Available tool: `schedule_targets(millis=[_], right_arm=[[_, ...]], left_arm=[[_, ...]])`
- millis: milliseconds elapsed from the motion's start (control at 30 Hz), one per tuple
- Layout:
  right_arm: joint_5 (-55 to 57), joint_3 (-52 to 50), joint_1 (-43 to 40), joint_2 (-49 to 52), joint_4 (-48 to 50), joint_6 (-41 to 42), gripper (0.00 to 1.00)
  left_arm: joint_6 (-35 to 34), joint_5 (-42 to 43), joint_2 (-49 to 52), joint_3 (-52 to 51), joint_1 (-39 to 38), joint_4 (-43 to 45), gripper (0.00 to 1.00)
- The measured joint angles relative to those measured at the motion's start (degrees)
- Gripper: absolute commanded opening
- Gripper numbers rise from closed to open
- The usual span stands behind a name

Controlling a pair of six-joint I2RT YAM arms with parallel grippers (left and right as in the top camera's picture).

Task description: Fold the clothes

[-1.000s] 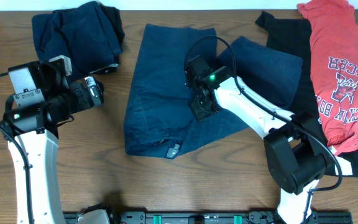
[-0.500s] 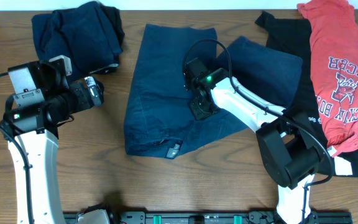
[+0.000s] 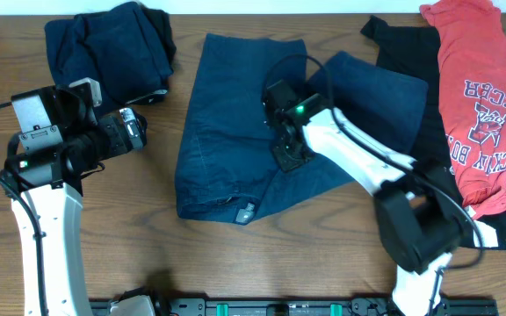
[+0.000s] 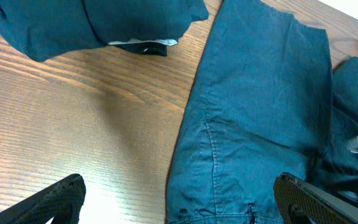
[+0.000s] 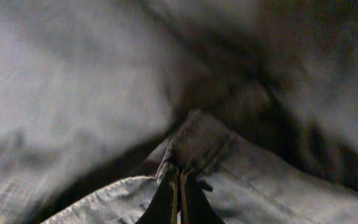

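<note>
Pinching a fold of the dark blue denim trousers (image 3: 227, 132), my right fingers (image 5: 179, 193) are closed on it, with cloth spread all around them. I judge the denim heavy and limp, best held at seams. My left fingers (image 3: 133, 129) hang open, the trousers just ahead of them.

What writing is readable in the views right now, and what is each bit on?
"CKY BO": white print on the red shirt, right way up and cut off by a fold.
"CCER": another line of the same print, a partial and uncertain read.
The tag on the jeans: too small to read.
The white label on the dark garment: blurred, unreadable.
</note>
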Motion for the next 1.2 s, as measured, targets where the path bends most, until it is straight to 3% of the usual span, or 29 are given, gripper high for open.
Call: schedule_targets(millis=[333, 500, 867, 967, 1000, 1033, 1200], right_arm=[[-0.7, 0.0, 0.0, -16.1, -20.2, 6.8, 0.01], [-1.5, 0.0, 0.4, -16.9, -30.9, 11.8, 0.01], [-1.7, 0.0, 11.6, -16.9, -38.6, 21.7, 0.01], [-1.8, 0.0, 15.0, -16.9, -39.5, 24.5, 0.41], [-1.9, 0.0, 16.2, -16.9, -39.7, 25.3, 0.49], [-2.1, 0.0, 17.2, -16.9, -39.8, 25.9, 0.52], [-2.5, 0.0, 19.5, -16.9, -38.9, 27.9, 0.43]], left_arm=[[0.0, 0.0, 0.0, 0.0, 0.0, 0.0, 0.98], [0.0, 0.0, 0.0, 0.0, 0.0, 0.0, 0.98], [0.0, 0.0, 0.0, 0.0, 0.0, 0.0, 0.98], [0.0, 0.0, 0.0, 0.0, 0.0, 0.0, 0.98], [0.0, 0.0, 0.0, 0.0, 0.0, 0.0, 0.98], [0.0, 0.0, 0.0, 0.0, 0.0, 0.0, 0.98], [0.0, 0.0, 0.0, 0.0, 0.0, 0.0, 0.98]])
